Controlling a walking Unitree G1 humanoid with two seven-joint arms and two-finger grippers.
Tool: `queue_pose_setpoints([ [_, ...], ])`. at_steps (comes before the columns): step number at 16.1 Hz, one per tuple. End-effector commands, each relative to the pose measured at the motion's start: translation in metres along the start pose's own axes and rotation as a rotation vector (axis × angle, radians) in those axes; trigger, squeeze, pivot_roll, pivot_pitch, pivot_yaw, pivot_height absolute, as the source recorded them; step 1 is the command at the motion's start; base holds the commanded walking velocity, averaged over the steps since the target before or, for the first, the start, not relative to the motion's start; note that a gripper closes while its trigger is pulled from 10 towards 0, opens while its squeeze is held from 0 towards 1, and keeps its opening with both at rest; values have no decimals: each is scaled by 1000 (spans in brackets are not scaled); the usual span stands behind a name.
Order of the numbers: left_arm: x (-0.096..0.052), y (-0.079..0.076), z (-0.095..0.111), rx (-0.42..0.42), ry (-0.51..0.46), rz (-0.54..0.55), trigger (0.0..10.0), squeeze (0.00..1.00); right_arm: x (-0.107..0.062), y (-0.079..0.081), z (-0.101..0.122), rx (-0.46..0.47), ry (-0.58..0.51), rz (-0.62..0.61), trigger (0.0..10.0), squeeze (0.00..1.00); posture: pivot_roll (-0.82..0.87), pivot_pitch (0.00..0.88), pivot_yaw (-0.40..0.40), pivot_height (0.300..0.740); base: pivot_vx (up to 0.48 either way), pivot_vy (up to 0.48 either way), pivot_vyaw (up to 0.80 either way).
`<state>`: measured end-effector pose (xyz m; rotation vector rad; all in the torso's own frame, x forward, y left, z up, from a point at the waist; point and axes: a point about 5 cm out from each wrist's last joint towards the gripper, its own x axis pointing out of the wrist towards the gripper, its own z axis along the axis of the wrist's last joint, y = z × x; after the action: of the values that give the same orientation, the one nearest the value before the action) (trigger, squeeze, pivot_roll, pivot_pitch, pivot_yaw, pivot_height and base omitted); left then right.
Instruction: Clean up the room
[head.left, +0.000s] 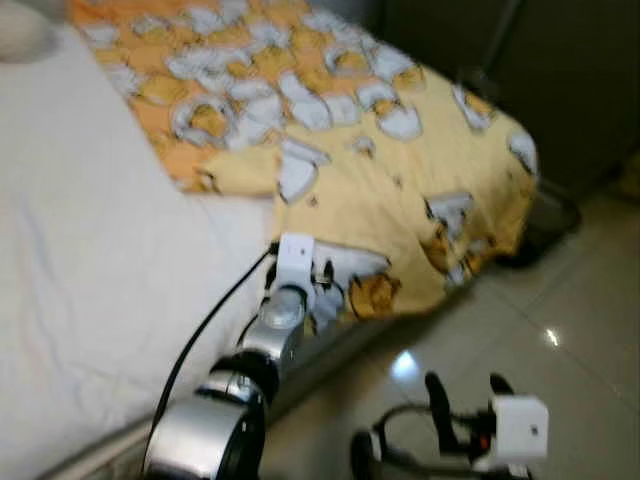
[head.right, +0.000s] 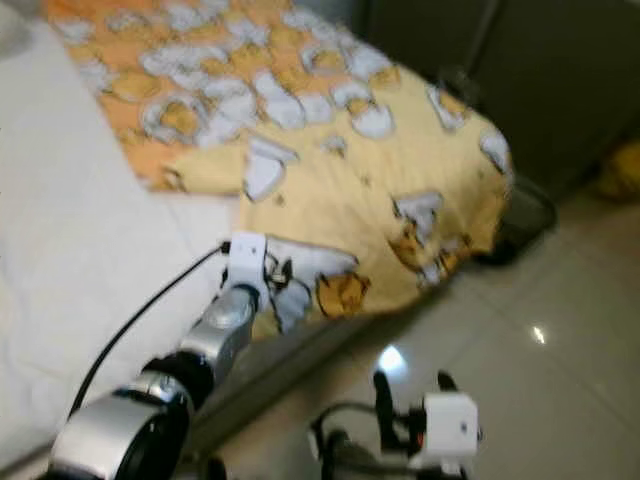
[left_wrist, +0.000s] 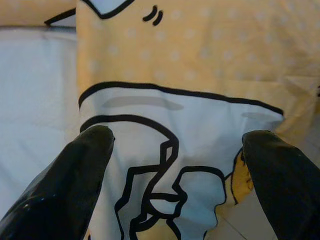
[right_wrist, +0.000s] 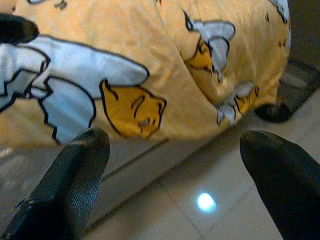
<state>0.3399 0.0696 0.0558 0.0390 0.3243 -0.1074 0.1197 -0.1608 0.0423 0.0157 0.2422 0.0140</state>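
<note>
Tile floor (head.left: 560, 330), pale and glossy, nearest on the right, with right gripper (right_wrist: 175, 165) high above it, fingers spread, holding nothing. Left gripper (left_wrist: 177, 165) just beyond, at the bed's near edge, fingers spread over the hanging corner of the yellow cartoon-print blanket (head.left: 400, 180). White sheet (head.left: 90, 260) bare on the left. Dark furniture (head.left: 530, 70) far right. No readable writing. Dark round object (right_wrist: 272, 111) on the floor below the blanket's far corner.

Silver left arm (head.left: 215, 420) with dark ringed joints, black cable (head.left: 205, 330) looping alongside it, white boxy camera block (head.left: 295, 258) at the wrist, matching white block (head.left: 520, 428) on the right wrist, glossy black rounded fingers (left_wrist: 65, 190) on each hand
</note>
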Motion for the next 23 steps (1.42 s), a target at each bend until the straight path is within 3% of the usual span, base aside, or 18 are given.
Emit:
queue_pose_setpoints([
  [1,1,7,3,13,-17,57,10000,0,-6,0,3,-2,8,4,10000,0,-225,266,-40,740,0,0,0],
  [3,0,18,-2,27,-7,124,10000,0,-20,3,4,2,41,11,10000,0,-237,302,-51,740,0,0,0],
  [4,-1,31,-7,19,13,184,10000,0,-29,7,3,9,73,21,10000,0,-238,332,-59,740,0,0,0],
  [10,2,46,-1,-3,18,232,10000,0,-43,10,4,13,114,24,10000,0,-249,367,-59,740,0,0,0],
  [16,9,23,23,-59,-45,95,10000,0,-51,13,3,24,140,7,10000,0,-261,378,-41,740,0,0,0],
  [21,8,16,12,25,22,52,10000,0,-53,15,2,28,151,6,10000,0,-268,390,-32,740,0,0,0],
  [22,8,15,11,5,48,49,0,0,-55,14,1,26,158,-2,10000,0,-282,396,-36,740,0,0,0],
  [23,8,15,12,-7,52,47,0,0,-56,15,1,26,160,-2,10000,0,-282,396,-36,740,0,0,0],
])
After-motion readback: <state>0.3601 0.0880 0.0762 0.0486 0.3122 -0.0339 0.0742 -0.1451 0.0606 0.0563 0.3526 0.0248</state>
